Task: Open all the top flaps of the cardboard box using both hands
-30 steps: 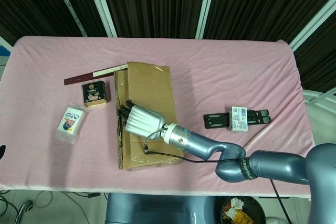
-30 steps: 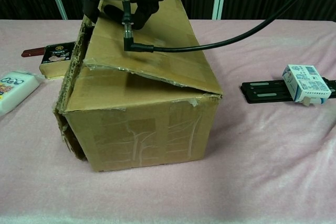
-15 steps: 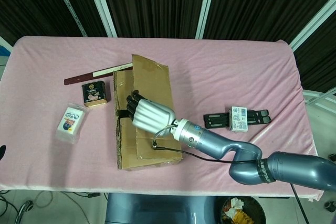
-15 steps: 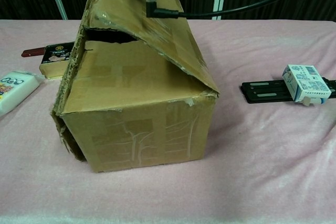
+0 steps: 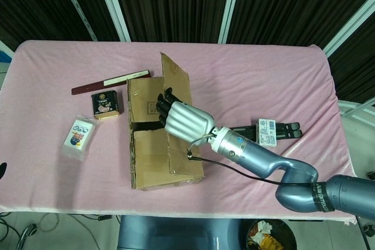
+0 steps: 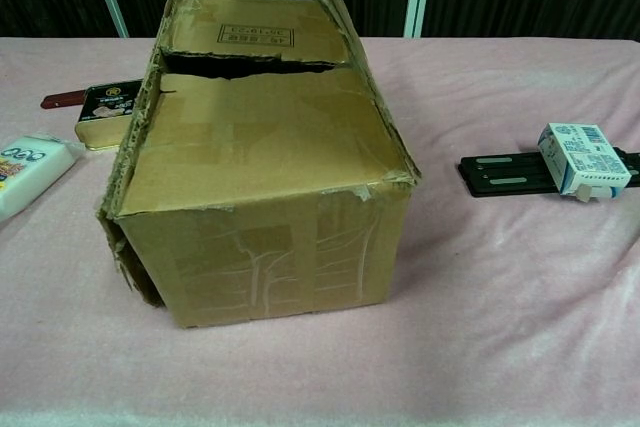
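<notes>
Here the right hand grips the raised flap edge of the cardboard box; inner flaps lie flat.

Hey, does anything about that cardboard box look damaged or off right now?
Yes. The cardboard box is worn: its left corner edge is ragged and split, showing corrugation, and old tape marks streak the front. The right hand holds one long flap raised.

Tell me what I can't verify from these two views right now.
- Left robot hand: only a black fingertip shows, at the head view's left edge.
- Right robot hand: its back faces the head camera, hiding finger contact on the raised flap; chest view's top edge cuts it off.
- Cardboard box interior: dark gap only.
- Small white box label: too small.
</notes>
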You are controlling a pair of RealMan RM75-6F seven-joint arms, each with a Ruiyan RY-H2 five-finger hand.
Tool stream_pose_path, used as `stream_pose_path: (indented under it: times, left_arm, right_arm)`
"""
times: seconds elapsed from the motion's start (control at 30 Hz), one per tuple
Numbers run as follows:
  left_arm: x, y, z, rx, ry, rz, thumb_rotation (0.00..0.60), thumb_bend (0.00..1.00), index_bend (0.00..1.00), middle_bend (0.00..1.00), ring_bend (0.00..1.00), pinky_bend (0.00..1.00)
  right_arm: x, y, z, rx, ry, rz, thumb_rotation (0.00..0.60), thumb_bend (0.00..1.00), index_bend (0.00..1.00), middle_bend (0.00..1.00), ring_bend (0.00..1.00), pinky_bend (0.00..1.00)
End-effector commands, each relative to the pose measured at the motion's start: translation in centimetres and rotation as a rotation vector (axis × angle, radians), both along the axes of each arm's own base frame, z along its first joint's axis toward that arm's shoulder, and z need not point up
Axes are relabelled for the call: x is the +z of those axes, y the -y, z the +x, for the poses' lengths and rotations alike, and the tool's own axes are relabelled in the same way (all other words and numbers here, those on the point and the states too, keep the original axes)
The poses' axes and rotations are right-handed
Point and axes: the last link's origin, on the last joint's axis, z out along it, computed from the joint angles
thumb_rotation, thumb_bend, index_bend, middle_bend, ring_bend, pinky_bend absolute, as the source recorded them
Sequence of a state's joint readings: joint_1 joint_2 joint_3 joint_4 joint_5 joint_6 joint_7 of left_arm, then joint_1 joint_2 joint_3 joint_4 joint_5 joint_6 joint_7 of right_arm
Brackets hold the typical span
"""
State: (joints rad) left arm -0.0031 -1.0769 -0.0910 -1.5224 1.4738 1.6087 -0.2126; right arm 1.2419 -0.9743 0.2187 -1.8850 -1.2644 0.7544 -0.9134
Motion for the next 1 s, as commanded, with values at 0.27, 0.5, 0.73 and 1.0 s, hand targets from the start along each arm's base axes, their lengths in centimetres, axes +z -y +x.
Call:
stream_pose_path:
  times: [0.27, 0.5, 0.73, 1.0]
  left_arm:
    - [0.0, 0.1, 0.1, -0.006, -0.002, -0.001, 0.6, 0.28, 0.02, 0.02, 0.0, 0.06]
    - [0.0, 0.1, 0.1, -0.009, -0.001, -0.004, 0.6, 0.28, 0.02, 0.02, 0.0, 0.06]
    - [0.0, 0.2, 0.1, -0.012, 0.003, -0.005, 0.6, 0.28, 0.02, 0.02, 0.0, 0.06]
    - [0.1, 0.2, 0.2, -0.016, 0.005, -0.006, 0.6, 0.28, 0.02, 0.02, 0.0, 0.06]
  right_arm:
    - [3.2, -0.5, -1.2, -0.007, -0.049, -0.072, 0.6, 0.44, 0.31, 0.23, 0.18, 0.25]
    - [4.6, -1.2, -2.1, -0.026, -0.069, -0.085, 0.6, 0.4, 0.3, 0.23, 0.18, 0.25]
    - [6.0, -1.6, -2.7, -0.037, -0.119, -0.108, 0.6, 0.38, 0.29, 0.21, 0.16, 0.24]
    - [8.0, -1.9, -3.7, -0.089, -0.2, -0.131, 0.6, 0.35, 0.29, 0.21, 0.16, 0.24]
